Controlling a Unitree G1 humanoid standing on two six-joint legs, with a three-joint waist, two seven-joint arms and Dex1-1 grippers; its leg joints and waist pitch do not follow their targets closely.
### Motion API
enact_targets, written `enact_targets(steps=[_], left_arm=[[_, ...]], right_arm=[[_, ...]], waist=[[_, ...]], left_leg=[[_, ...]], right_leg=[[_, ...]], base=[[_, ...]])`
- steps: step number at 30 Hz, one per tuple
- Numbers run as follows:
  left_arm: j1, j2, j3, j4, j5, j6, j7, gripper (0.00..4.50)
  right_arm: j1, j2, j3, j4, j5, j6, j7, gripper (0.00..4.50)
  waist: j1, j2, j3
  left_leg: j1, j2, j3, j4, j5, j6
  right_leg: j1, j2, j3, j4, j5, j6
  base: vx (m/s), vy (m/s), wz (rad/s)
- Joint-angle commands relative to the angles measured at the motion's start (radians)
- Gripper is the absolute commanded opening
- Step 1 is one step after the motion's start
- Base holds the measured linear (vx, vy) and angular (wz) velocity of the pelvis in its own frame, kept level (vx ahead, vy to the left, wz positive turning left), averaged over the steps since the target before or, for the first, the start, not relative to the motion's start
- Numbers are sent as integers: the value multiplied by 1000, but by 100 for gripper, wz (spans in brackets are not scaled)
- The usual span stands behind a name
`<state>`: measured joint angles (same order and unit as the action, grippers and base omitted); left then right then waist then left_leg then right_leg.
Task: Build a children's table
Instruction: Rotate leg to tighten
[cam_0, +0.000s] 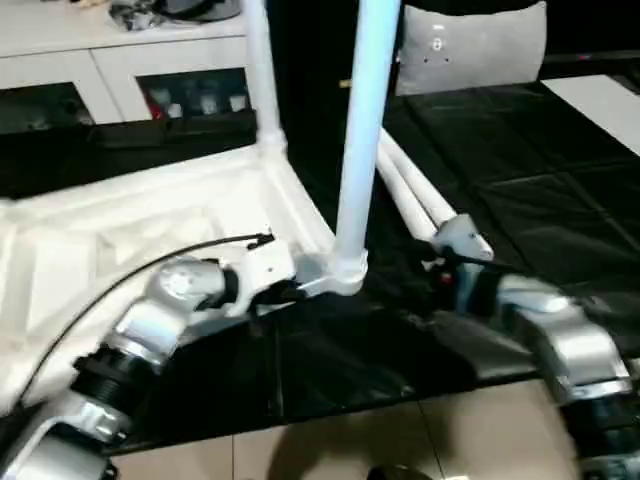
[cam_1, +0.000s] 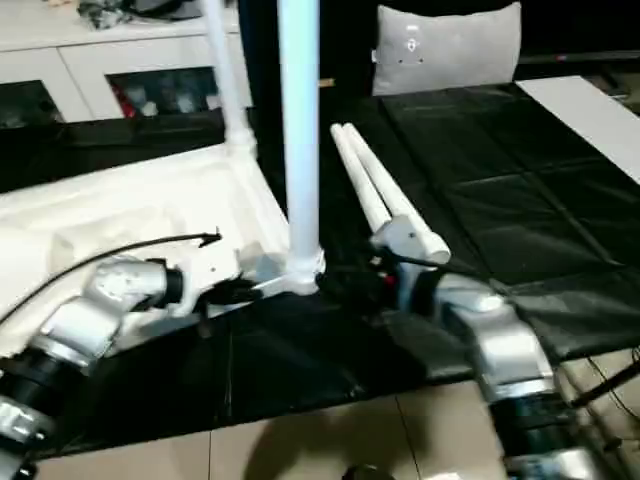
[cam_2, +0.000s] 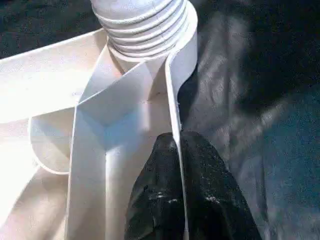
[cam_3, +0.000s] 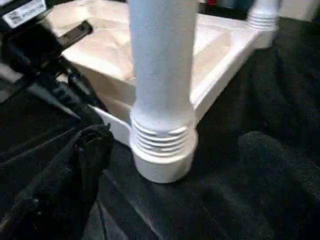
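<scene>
Top (cam_0: 120, 230) upside down on black mat (cam_0: 560, 200), two legs (cam_0: 360, 150) upright in sockets, two spare legs (cam_1: 385, 195) beside. Left gripper (cam_2: 177, 200) pinches rim wall; right gripper (cam_3: 165, 200) wide, empty. Plastic looks light, stiff, slick: grip legs mid-shaft.

I judge this a domestic room. Behind my work stands a white cabinet (cam_0: 120, 70) with glass doors, small items on its shelves. A grey cushion (cam_1: 447, 45) rests at the back. Black mats (cam_0: 480, 200) cover a table above a pale tiled floor (cam_1: 330, 440).
</scene>
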<state>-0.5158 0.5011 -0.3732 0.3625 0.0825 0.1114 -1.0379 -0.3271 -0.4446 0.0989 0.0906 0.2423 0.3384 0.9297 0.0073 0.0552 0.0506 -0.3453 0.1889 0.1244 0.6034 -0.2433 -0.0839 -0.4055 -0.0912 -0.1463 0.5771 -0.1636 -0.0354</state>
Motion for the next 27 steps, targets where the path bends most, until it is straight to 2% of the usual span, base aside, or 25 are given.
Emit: enact_targets(steps=[1, 2, 6, 9, 11, 12, 15, 16, 21, 27], left_arm=[[12, 21, -73, 31, 46, -31, -65, 0], [5, 32, -88, 34, 41, -62, -112, 0], [-4, 39, -109, 30, 32, -97, -170, 0], [-13, 34, -122, 28, 24, -127, -206, 0], [-17, 29, -125, 31, 22, -142, -221, 0], [-21, 26, -127, 35, 22, -154, -231, 0], [-23, 22, -130, 38, 25, -164, -243, 0], [-24, 21, -130, 39, 25, -166, -245, 0], [-21, 15, -128, 40, 18, -167, -251, 0], [-11, 14, -129, 43, 20, -177, -258, 0]], right_arm=[[-23, -14, 19, -9, 8, -22, 43, 448], [-38, -42, 51, 5, -2, -43, 105, 448], [-67, -56, 100, 58, -45, -85, 154, 448], [-98, -38, 122, 121, -57, -122, 180, 413], [-112, -24, 126, 147, -51, -132, 200, 410], [-124, -20, 133, 164, -46, -140, 216, 393], [-142, -16, 149, 194, -48, -157, 243, 361], [-145, -15, 152, 201, -49, -161, 249, 361], [-162, -5, 159, 249, -59, -184, 266, 316], [-162, -16, 183, 279, -70, -188, 305, 293]], waist=[[6, 0, -66], [6, 0, -67], [14, 2, -69], [31, 2, -73], [37, 3, -73], [39, 1, -75], [48, 2, -75], [50, -1, -75], [52, -2, -75], [52, -2, -76]], left_leg=[[-17, 32, 6, -65, -12, 116], [-16, 34, 6, -65, -7, 116], [-14, 37, 8, -62, 17, 130], [-10, 39, 11, -60, 26, 120], [-10, 40, 10, -60, 27, 118], [-11, 40, 11, -59, 30, 120], [-8, 42, 11, -57, 32, 119], [-9, 41, 12, -58, 27, 116], [-12, 40, 12, -58, 5, 102], [-12, 40, 11, -56, 14, 106]], right_leg=[[79, -62, 66, -52, -145, -198], [79, -63, 67, -49, -135, -202], [77, -64, 67, -42, -101, -224], [74, -65, 69, -38, -98, -234], [75, -65, 69, -36, -88, -239], [76, -65, 69, -34, -79, -241], [75, -66, 70, -32, -80, -238], [75, -65, 70, -32, -86, -237], [76, -67, 70, -34, -125, -225], [76, -64, 69, -33, -120, -221]], base=[[0, 0, 0], [0, 0, 0], [0, 0, 0], [0, 0, 0], [0, 0, 0], [0, 0, 0], [0, 0, 0], [0, 0, 0], [0, 0, 0], [0, 0, 0]])
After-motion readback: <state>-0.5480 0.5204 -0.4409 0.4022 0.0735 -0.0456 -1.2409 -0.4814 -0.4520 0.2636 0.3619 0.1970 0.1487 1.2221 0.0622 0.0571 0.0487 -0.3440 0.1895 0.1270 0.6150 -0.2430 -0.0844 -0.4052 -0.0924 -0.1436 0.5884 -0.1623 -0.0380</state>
